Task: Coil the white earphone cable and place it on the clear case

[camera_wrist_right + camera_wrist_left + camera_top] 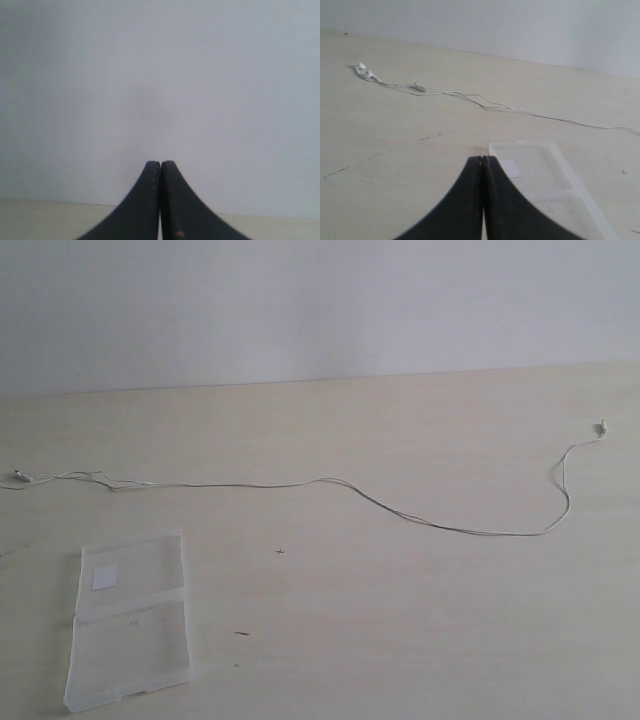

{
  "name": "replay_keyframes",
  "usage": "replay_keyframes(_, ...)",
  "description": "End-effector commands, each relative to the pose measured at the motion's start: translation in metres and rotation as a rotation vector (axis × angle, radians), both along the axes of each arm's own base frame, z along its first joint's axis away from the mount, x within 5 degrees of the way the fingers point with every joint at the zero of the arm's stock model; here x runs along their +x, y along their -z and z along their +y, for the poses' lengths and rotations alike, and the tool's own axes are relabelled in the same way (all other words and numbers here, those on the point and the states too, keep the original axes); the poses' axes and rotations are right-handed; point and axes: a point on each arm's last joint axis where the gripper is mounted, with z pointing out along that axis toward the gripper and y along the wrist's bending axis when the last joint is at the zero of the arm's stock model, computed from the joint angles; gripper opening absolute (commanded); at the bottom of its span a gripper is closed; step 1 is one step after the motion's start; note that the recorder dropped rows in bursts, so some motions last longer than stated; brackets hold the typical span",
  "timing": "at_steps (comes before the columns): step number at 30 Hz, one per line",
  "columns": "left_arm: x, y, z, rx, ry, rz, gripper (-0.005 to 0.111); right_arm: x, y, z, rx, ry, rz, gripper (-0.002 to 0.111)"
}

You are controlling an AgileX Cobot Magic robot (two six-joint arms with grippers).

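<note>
Across the table [400, 620] lies the white earphone cable [250, 485], likely light and limp, best pinched near its left-end earbuds [364, 70]; left hand [482, 159] and right hand [160, 163] both pressed together.

White earphone cable [250, 485] plain white; clear case [130, 660] colourless and translucent, with a white square sticker [104, 577]; table [420, 620] pale cream, faint grain, few small dark specks; wall [300, 300] uniform pale grey; left gripper [482, 158] and right gripper [160, 163] both black.

Soft, even, slightly washed-out daylight; faint shadows, mild blur, no strong glare.
</note>
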Motion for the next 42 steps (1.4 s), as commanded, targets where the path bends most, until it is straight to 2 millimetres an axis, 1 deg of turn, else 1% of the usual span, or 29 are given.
replay_keyframes(1,0.000,0.001,-0.001,-0.002,0.007,-0.005,0.000,0.048,-0.036,0.012,-0.013,-0.002,0.081,0.000)
replay_keyframes(2,0.000,0.001,-0.001,-0.002,0.007,-0.005,0.000,0.055,-0.041,0.014,-0.012,-0.001,0.080,0.000)
replay_keyframes(3,0.000,0.001,-0.001,-0.002,0.007,-0.005,0.000,0.067,-0.049,0.017,-0.007,-0.001,0.087,0.000)
replay_keyframes(4,0.000,0.001,-0.001,-0.002,0.007,-0.005,0.000,0.072,-0.051,0.018,0.004,-0.002,0.096,0.000)
replay_keyframes(5,0.000,0.001,-0.001,-0.002,0.007,-0.005,0.000,0.081,-0.051,0.020,0.033,-0.004,0.123,0.000)
replay_keyframes(7,0.000,0.001,-0.001,0.000,0.007,-0.005,0.000,0.094,-0.043,0.024,0.090,-0.006,0.192,0.000)
replay_keyframes(9,0.000,0.001,-0.001,0.000,0.007,-0.005,0.000,0.114,-0.028,0.029,0.072,0.001,0.262,0.000)
replay_keyframes(11,0.000,0.001,-0.001,0.000,0.007,-0.005,0.000,0.142,-0.014,0.035,-0.089,0.000,0.308,0.000)
replay_keyframes(12,0.000,0.001,-0.001,0.000,0.007,-0.005,0.000,0.163,-0.006,0.042,-0.225,-0.027,0.369,0.000)
replay_keyframes(13,0.000,0.001,-0.001,0.000,0.007,-0.005,0.000,0.175,-0.007,0.046,-0.308,-0.055,0.405,0.000)
replay_keyframes(14,0.000,0.001,-0.001,0.000,0.007,-0.005,0.000,0.199,-0.006,0.054,-0.490,-0.121,0.453,0.000)
replay_keyframes(16,0.000,0.001,-0.001,0.000,0.007,-0.005,0.000,0.222,-0.002,0.064,-0.721,-0.254,0.523,0.000)
replay_keyframes(17,0.000,0.001,-0.001,0.000,0.007,-0.005,0.000,0.228,0.001,0.069,-0.811,-0.342,0.564,0.000)
replay_keyframes(19,0.000,0.001,-0.001,0.000,0.007,-0.005,0.000,0.244,0.005,0.080,-1.002,-0.561,0.573,0.000)
replay_keyframes(21,0.000,0.001,-0.001,0.000,0.007,-0.005,0.000,0.258,0.009,0.089,-1.102,-0.709,0.529,0.000)
replay_keyframes(22,0.000,0.001,-0.001,0.000,0.007,-0.005,0.000,0.267,0.011,0.094,-1.114,-0.754,0.508,0.000)
replay_keyframes(25,0.000,0.001,-0.001,0.000,0.007,-0.005,0.000,0.293,0.020,0.108,-1.029,-0.801,0.490,0.000)
replay_keyframes(29,0.000,0.001,-0.001,0.000,0.007,-0.005,0.000,0.316,0.034,0.121,-0.963,-0.877,0.480,0.000)
replay_keyframes(32,0.000,0.001,-0.001,0.000,0.007,-0.005,0.000,0.329,0.047,0.128,-0.986,-0.912,0.510,0.000)
replay_keyframes(35,0.000,0.001,-0.001,0.000,0.007,-0.005,0.000,0.338,0.063,0.136,-1.070,-0.904,0.573,0.000)
replay_keyframes(39,0.000,0.001,-0.001,0.000,0.007,-0.005,0.000,0.347,0.087,0.147,-1.243,-0.847,0.666,0.000)
replay_keyframes(42,0.000,0.001,-0.001,0.000,0.007,-0.005,0.000,0.353,0.102,0.157,-1.288,-0.822,0.706,0.000)
